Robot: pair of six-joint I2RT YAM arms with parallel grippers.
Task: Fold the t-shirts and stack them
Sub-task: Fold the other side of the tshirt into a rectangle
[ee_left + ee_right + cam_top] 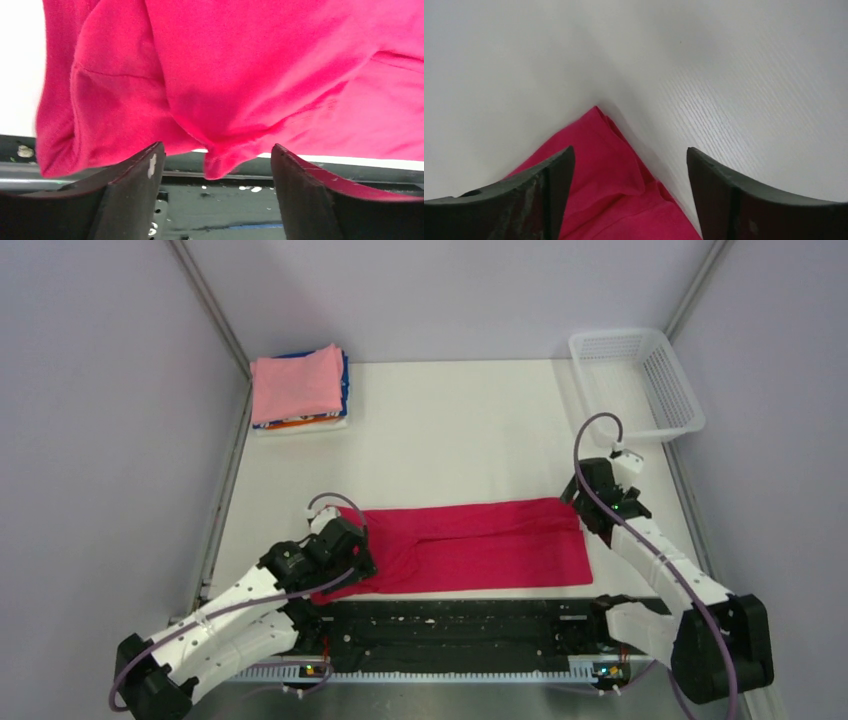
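A crimson-red t-shirt (pixel 470 545) lies folded into a long band across the near half of the table. My left gripper (pixel 348 558) is at its left end, jaws open. In the left wrist view the red cloth (pixel 240 75) fills the top, and a drooping corner hangs between the spread fingers (pixel 137 185) without being clamped. My right gripper (pixel 603 498) is at the shirt's far right corner, also open. In the right wrist view that red corner (pixel 609 170) lies on the table between the parted fingertips (pixel 719 185). A stack of folded t-shirts (pixel 298 385), pink on top, sits at the back left.
A white mesh basket (pixel 640 380) stands at the back right corner. A black strip (pixel 460 625) runs along the table's near edge between the arm bases. Grey walls close in the left and right sides.
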